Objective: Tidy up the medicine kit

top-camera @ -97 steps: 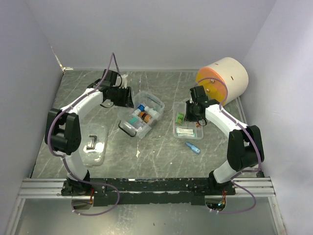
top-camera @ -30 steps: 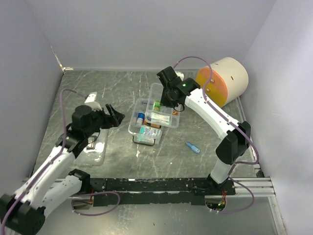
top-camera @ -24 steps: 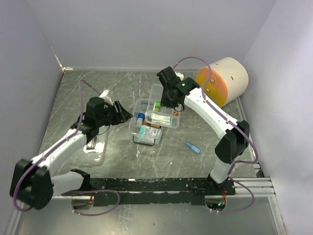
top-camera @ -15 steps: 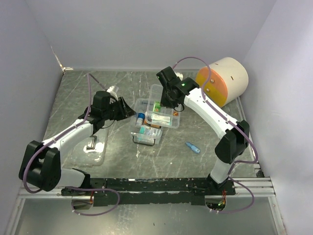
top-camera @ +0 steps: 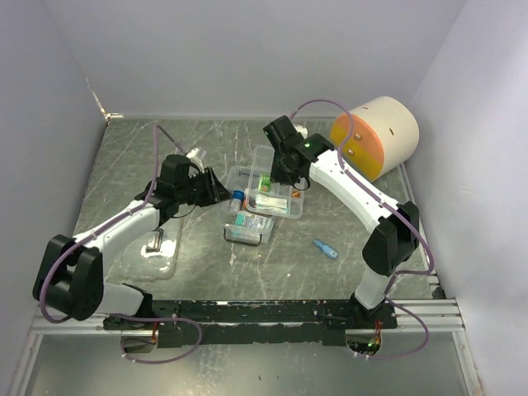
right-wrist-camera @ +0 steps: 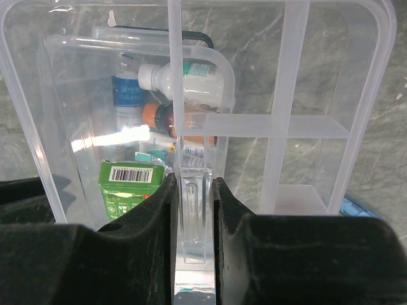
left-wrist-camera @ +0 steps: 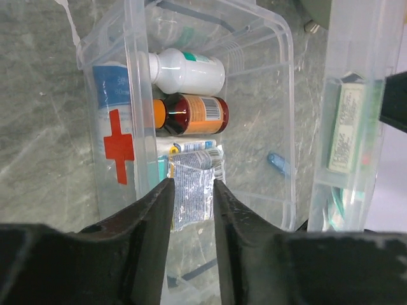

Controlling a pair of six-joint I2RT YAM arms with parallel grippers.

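Observation:
The medicine kit box (top-camera: 246,221) stands open mid-table, red cross on its left side. Inside lie a white bottle (left-wrist-camera: 187,71), a brown bottle (left-wrist-camera: 191,114) and a blister pack (left-wrist-camera: 194,190). My left gripper (top-camera: 219,188) (left-wrist-camera: 191,187) hovers over the box's left side, jaws partly open. My right gripper (top-camera: 285,169) (right-wrist-camera: 192,181) is shut on a divider of the clear divided tray (top-camera: 276,196) (right-wrist-camera: 286,127) and holds it over the box's right side. A green carton (right-wrist-camera: 130,184) sits in the tray. The clear lid (top-camera: 157,241) with its black handle lies at left.
A large cream cylinder with an orange face (top-camera: 375,136) lies at the back right. A small blue item (top-camera: 326,248) lies on the table right of the box. Grey walls close in the table at back and sides.
My left arm has swung in from the near left and is back at the box's left side. The right gripper carried the tray from the table to over the box, then held almost still.

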